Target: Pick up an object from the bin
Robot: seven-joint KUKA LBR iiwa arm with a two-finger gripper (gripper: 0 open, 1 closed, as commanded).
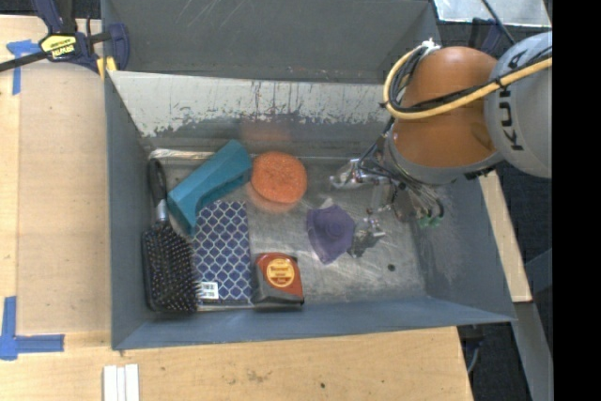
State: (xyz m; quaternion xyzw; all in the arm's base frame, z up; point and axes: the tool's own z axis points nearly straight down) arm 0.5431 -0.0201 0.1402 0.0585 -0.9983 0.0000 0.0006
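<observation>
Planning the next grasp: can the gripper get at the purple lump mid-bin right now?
Probably yes. The gripper sits just beside the purple lump, which lies alone on the bin floor; the orange disc and tape measure lie apart from it, nothing on top.

Even light, perhaps overhead; sheen on bin [282, 99].

Counted in 1 grey bin [272, 42]: 1 black hairbrush [169, 269], 1 teal block [212, 183], 1 orange round disc [278, 177], 1 purple lump [329, 233], 1 blue-and-white patterned flat pack [223, 244], 1 orange-labelled tape measure [279, 278]. Six items total, one of each kind.
</observation>
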